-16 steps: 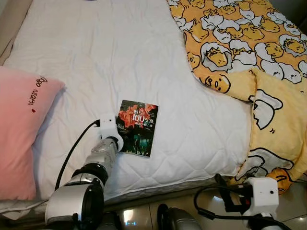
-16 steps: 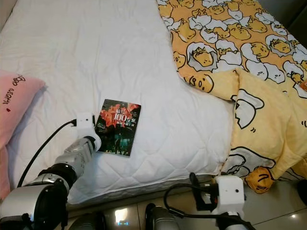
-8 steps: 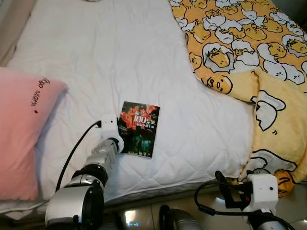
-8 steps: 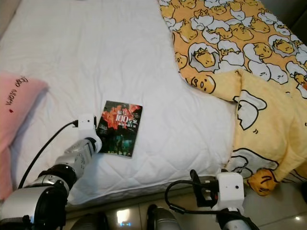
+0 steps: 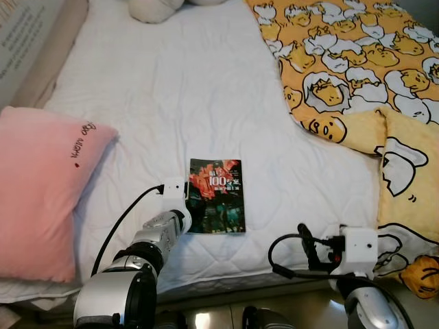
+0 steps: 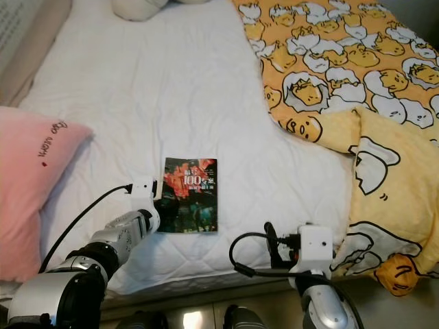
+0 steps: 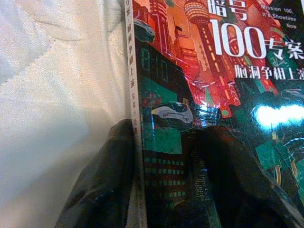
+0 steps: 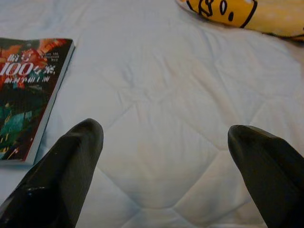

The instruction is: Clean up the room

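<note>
1 glossy book (image 5: 216, 195) on quilted bed (image 5: 178, 89), left gripper (image 7: 166, 156) pinching its spine.

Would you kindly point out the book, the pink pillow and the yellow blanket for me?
book (image 5: 218, 195), left eye view, middle of its cover.
pink pillow (image 5: 38, 188), left eye view, its broad face.
yellow blanket (image 5: 357, 62), left eye view, patterned top.

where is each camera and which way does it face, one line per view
Eye views: on the head, looking down at the bed, book, pink pillow and yellow blanket; both silver arms show.
Left wrist view: along the left gripper, fingers astride the book's spine edge.
Right wrist view: along the open right gripper, over the sheet.
Shared: the book appears in every view.
</note>
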Motion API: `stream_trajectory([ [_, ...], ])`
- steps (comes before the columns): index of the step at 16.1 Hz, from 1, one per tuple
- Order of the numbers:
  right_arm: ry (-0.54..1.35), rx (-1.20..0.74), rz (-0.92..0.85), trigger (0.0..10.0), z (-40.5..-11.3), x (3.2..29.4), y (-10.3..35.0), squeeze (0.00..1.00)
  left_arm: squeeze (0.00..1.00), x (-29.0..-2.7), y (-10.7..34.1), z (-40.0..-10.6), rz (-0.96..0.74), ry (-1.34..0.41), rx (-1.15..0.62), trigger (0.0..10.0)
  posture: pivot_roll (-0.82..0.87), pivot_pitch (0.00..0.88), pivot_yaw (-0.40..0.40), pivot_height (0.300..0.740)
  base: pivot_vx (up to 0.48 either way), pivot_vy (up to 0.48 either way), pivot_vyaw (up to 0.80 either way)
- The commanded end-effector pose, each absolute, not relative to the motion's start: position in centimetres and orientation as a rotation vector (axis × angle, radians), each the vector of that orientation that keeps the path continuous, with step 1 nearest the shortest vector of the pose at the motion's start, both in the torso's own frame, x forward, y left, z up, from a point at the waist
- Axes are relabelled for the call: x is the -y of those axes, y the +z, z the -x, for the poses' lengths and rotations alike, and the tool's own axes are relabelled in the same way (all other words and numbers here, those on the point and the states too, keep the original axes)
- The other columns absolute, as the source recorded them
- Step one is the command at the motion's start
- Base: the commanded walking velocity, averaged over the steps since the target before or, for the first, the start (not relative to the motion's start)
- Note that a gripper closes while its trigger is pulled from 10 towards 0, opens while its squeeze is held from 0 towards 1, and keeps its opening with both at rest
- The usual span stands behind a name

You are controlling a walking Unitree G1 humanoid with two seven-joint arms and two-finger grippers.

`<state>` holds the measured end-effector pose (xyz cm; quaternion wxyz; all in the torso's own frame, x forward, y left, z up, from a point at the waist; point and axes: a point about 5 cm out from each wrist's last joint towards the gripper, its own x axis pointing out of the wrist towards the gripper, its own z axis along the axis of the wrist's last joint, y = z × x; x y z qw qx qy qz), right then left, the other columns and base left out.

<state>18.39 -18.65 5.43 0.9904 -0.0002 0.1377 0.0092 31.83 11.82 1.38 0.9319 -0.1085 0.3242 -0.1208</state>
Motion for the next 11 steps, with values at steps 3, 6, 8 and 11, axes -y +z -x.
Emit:
stream_trajectory([
  [3, -0.003, -0.253, 0.010, 10.0, -19.2, 19.0, 5.1, 0.00, 0.00, -11.1, 1.7, -31.9, 0.278, -0.301, -0.632, 0.0, -0.14, 0.002, 0.010, 0.740, 0.000, 0.000, 0.00],
  [6, -0.017, -0.226, 0.008, 10.0, -20.7, 19.3, 5.0, 0.00, 0.00, -10.5, 4.6, -33.9, 0.156, -0.416, -0.467, 0.0, -0.10, 0.000, 0.015, 0.740, 0.000, 0.000, 0.00],
  [8, -0.019, -0.209, -0.005, 10.0, -21.9, 19.0, 4.9, 0.00, 0.00, -10.4, 5.8, -34.5, 0.103, -0.471, -0.397, 0.0, -0.06, 0.000, 0.017, 0.740, 0.000, 0.000, 0.00],
  [11, -0.037, -0.159, -0.031, 10.0, -24.2, 18.8, 5.2, 0.00, 0.00, -11.7, 7.4, -35.2, 0.060, -0.474, -0.283, 0.0, -0.03, 0.000, 0.036, 0.740, 0.000, 0.000, 0.00],
])
